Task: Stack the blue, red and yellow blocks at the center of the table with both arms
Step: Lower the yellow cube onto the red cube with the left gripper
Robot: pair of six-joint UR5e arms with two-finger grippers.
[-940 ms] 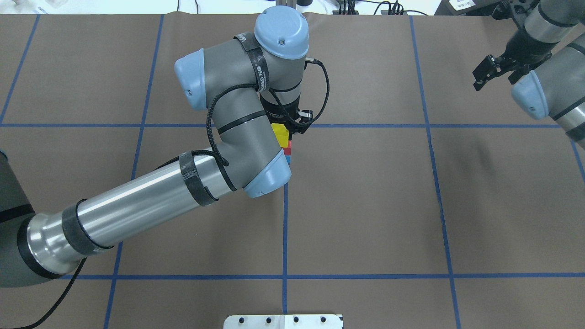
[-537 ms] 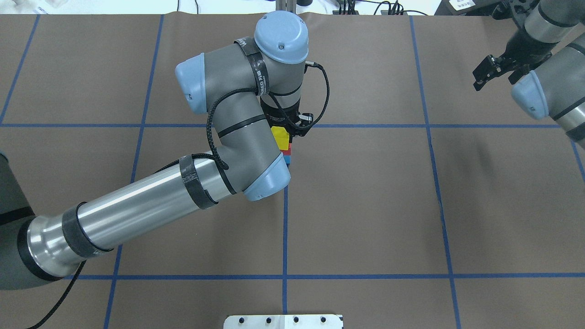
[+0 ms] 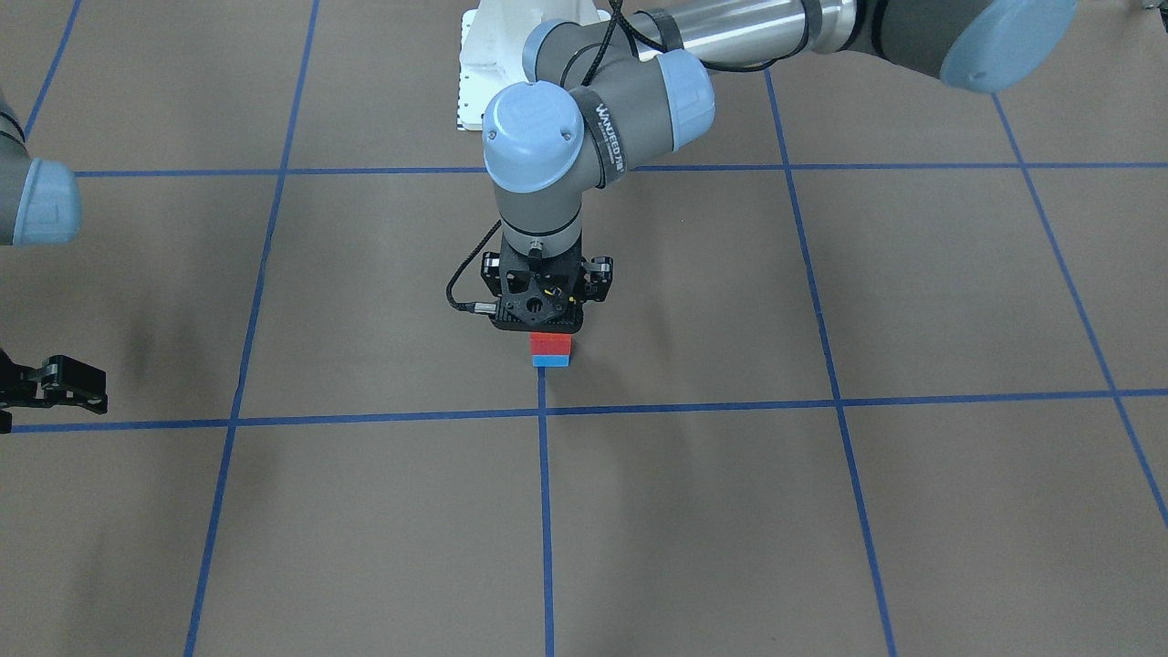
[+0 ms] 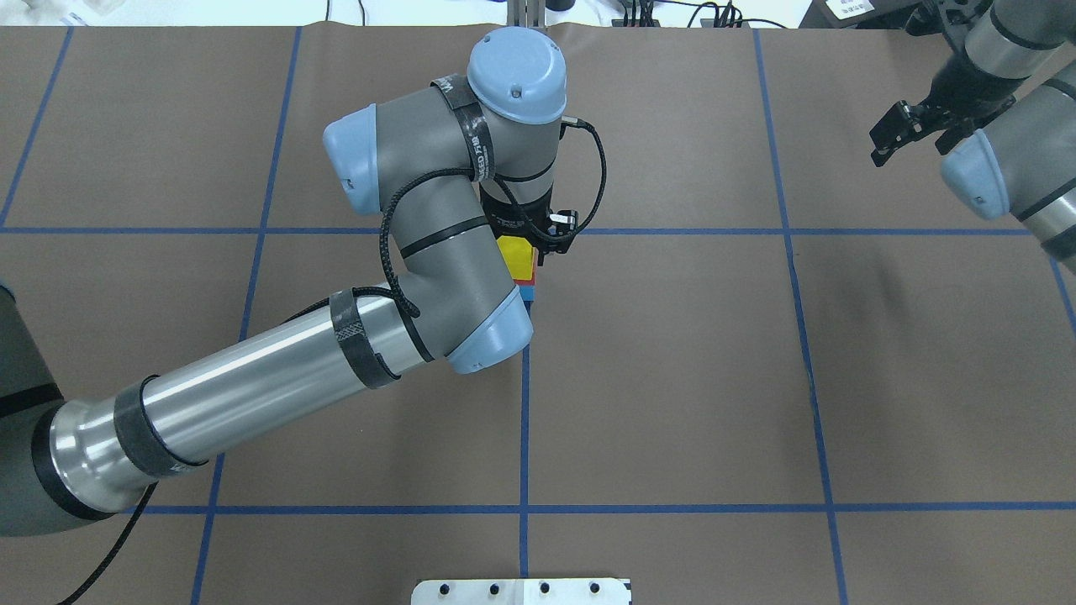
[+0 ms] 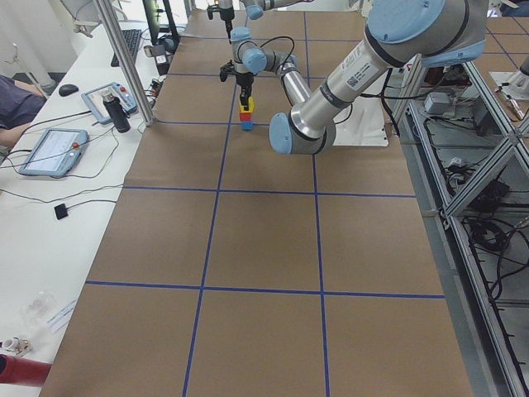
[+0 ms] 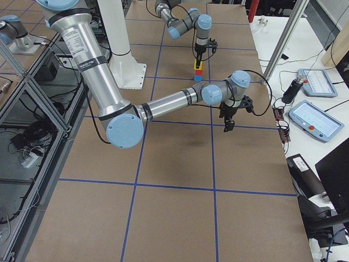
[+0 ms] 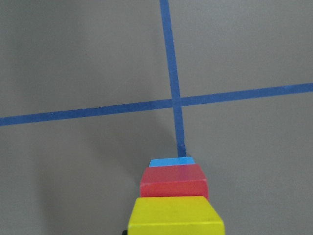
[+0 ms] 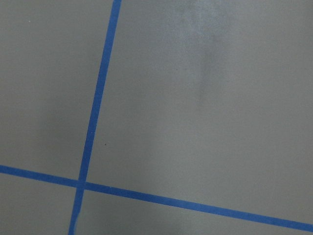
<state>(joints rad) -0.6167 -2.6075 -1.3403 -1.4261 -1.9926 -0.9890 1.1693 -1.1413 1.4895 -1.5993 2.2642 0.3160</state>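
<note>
A yellow block (image 4: 515,259) sits at the top of a stack over a red block (image 3: 551,343) and a blue block (image 3: 551,360) beside the centre tape cross. The left wrist view shows yellow (image 7: 176,215), red (image 7: 173,182) and blue (image 7: 171,161) lined up. My left gripper (image 3: 545,330) stands straight above the stack, opening around the yellow block, which it hides in the front view. My right gripper (image 4: 883,147) hangs open and empty near the far right of the table, well away from the stack; it also shows in the front view (image 3: 55,388).
Blue tape lines (image 4: 524,420) divide the brown table into squares. The robot's white base plate (image 4: 521,591) lies at the near edge. Tablets (image 6: 311,117) and a bottle (image 5: 121,112) stand on the side bench beyond the table's far edge.
My left arm has shifted slightly and brought the yellow block closer onto the red one. The right arm has not moved.
</note>
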